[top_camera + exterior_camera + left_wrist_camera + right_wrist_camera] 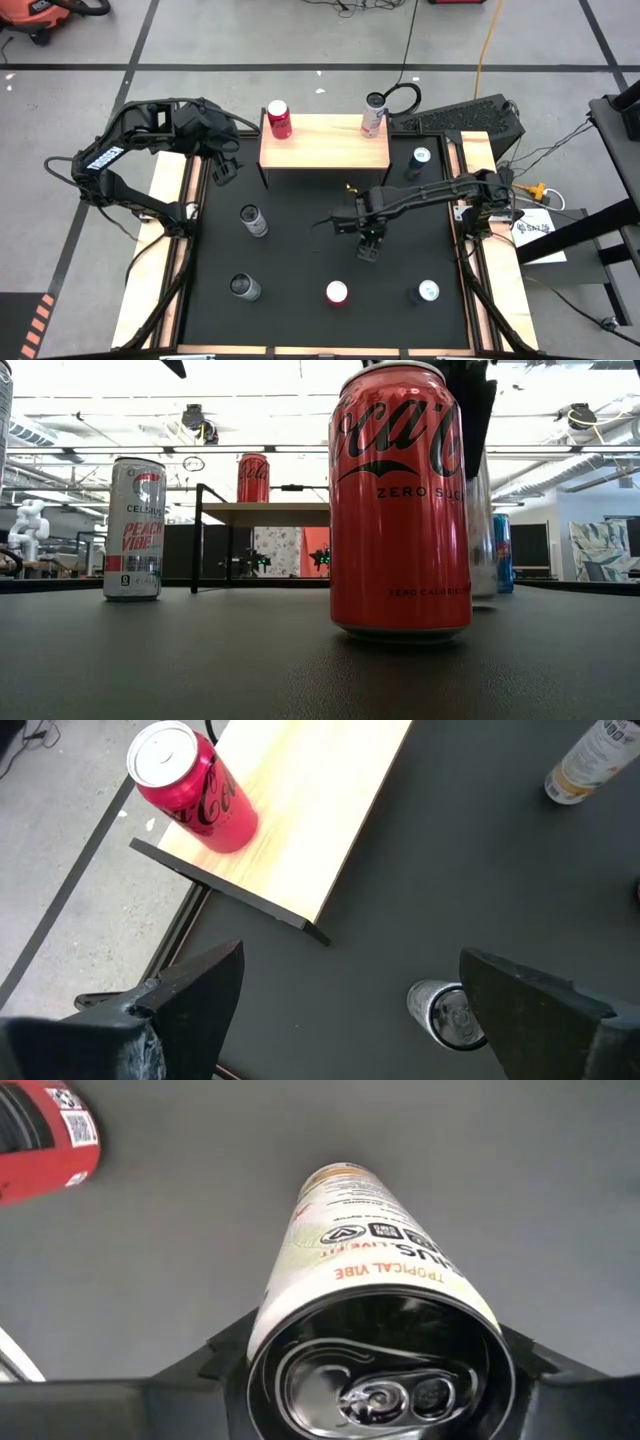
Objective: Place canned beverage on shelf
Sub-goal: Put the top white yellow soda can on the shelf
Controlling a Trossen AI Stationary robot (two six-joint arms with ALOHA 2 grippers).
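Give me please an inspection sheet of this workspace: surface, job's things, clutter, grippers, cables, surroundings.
Surface: black mat with wooden edges; no spill seen.
Job's things: shelf carries a red cola can and a white can; Tropical Vibe can stands upright on the mat.
Clutter: five other cans stand on the mat, one of them a red can.
Grippers: right gripper at mid-mat, fingers shut on the Tropical Vibe can; left gripper open, beside the shelf's left end.
Cables: yellow cable on the floor; black cable looping behind the shelf.
Surroundings: grey floor with dark lines; no person seen.
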